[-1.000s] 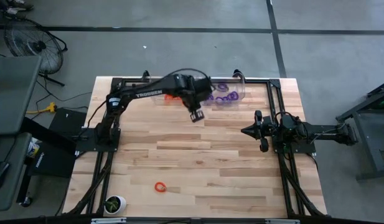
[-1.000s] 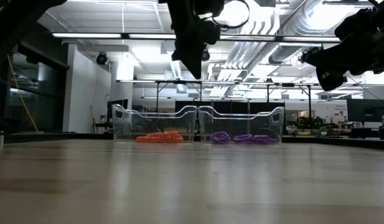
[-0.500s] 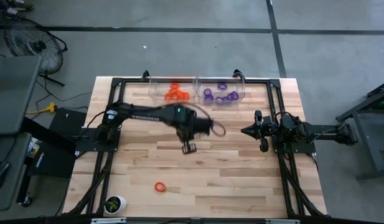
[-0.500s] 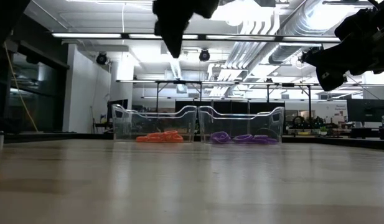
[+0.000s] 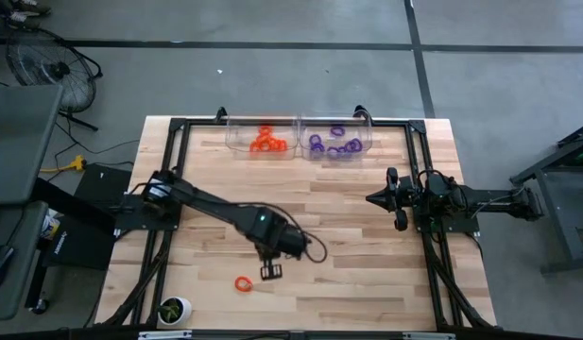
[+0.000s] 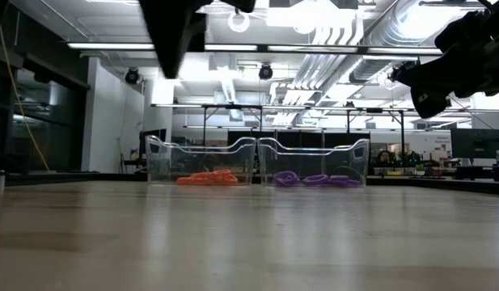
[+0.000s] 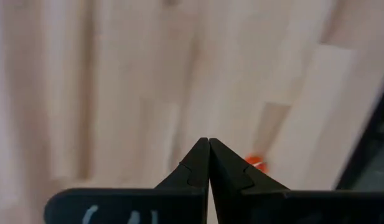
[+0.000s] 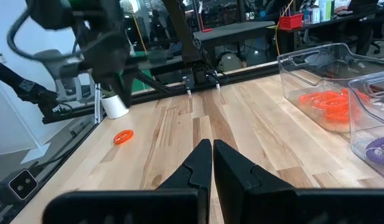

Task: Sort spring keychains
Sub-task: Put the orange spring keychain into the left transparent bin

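One orange-red spring keychain [image 5: 242,283] lies flat on the table near its near edge; it also shows in the left wrist view [image 7: 255,163] and the right wrist view [image 8: 123,137]. My left gripper [image 5: 271,272] hovers just right of it, shut and empty [image 7: 208,140]. Two clear bins stand at the far edge. The left bin [image 5: 236,144] holds orange keychains [image 5: 266,140] and the right bin [image 5: 365,142] holds purple ones [image 5: 334,144]. My right gripper [image 5: 397,198] waits at the table's right side, shut [image 8: 212,142].
A small white cup [image 5: 174,309] stands at the near left corner. Black frame rails [image 5: 178,127] run along the table's left, right and far sides. Bare wood [image 5: 348,255] lies between the bins and the lone keychain.
My left gripper has swung from just in front of the bins at the far edge across the table toward the near edge, ending beside the lone orange keychain. The keychains and the right arm have stayed put.
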